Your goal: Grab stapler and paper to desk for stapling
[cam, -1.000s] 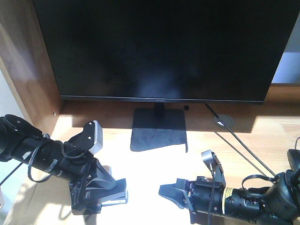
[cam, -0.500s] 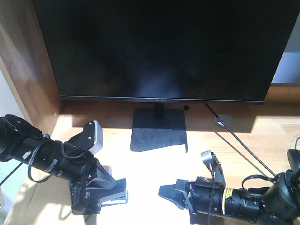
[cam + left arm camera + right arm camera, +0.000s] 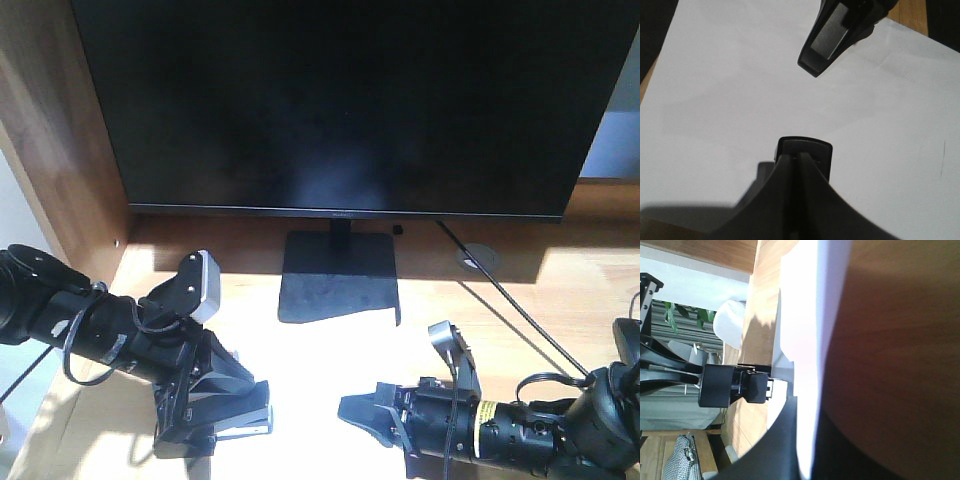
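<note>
The left gripper (image 3: 240, 408) is rising slightly at the desk's (image 3: 560, 290) near left, its fingers drawn together around the black stapler (image 3: 247, 421), whose metal edge is showing just beneath the fingertips. The stapler's long axis is running roughly from 9 toward 3 o'clock in the front view, its free end pointing at the right arm. In the left wrist view that free end (image 3: 805, 152) is lying over the white paper (image 3: 730, 100), which is spreading flat on the desk between the two arms and is washed out by sunlight in the front view. Across the sheet, at about 3 o'clock from the stapler, the right gripper (image 3: 365, 412) is resting low with its fingers seemingly together, though whether they are pinching the paper's edge cannot be told. Behind both arms, at 12 o'clock, the dark monitor (image 3: 340, 100) is standing on its stand. Judged from this, the left arm is the nearer one for handling the stapler.
</note>
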